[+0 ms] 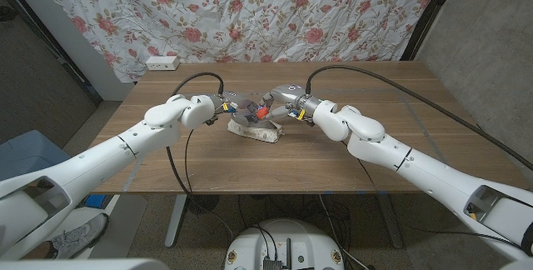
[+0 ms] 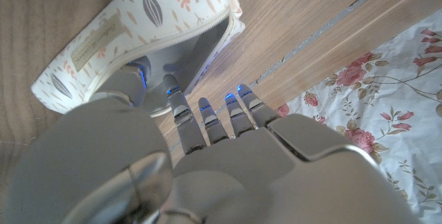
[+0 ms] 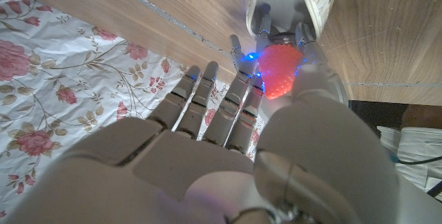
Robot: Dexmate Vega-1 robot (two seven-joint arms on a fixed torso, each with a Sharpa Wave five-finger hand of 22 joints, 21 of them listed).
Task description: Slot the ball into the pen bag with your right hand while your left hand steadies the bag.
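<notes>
1. Left arm (image 1: 100, 149): white, jointed, enters from the near left corner of the head view and reaches toward the middle of the surface (image 1: 333, 166).
2. Right arm (image 1: 400, 157): white, jointed, enters from the near right corner and reaches toward the same spot.
3. Surface: brown wooden top carrying the pen bag; a black cable (image 1: 179, 166) hangs over its near edge.
4. Left hand (image 1: 218, 106): at the left end of the pen bag. In the left wrist view the thumb and a finger (image 2: 173, 99) grip the bag's rim at its open mouth, while the remaining fingers extend past the bag above the wood.
5. Pen bag (image 1: 254, 128): soft white pouch with a leaf and feather print, lying on its side near the centre of the surface between the two hands; zip open, pale grey lining showing (image 2: 186, 51).
6. Ball (image 1: 261, 113): red-orange with a dimpled, strawberry-like skin, pinched between thumb and finger of the right hand, just at the bag's open mouth (image 3: 280, 72).
7. Right hand (image 1: 283, 106): grasping the ball at the right end of the bag; other fingers spread alongside.
8. Power strip (image 1: 161, 62): white, at the far left corner, on the surface.
9. Floral curtain (image 1: 275, 12): white cloth with pink roses, hanging behind the surface.
</notes>
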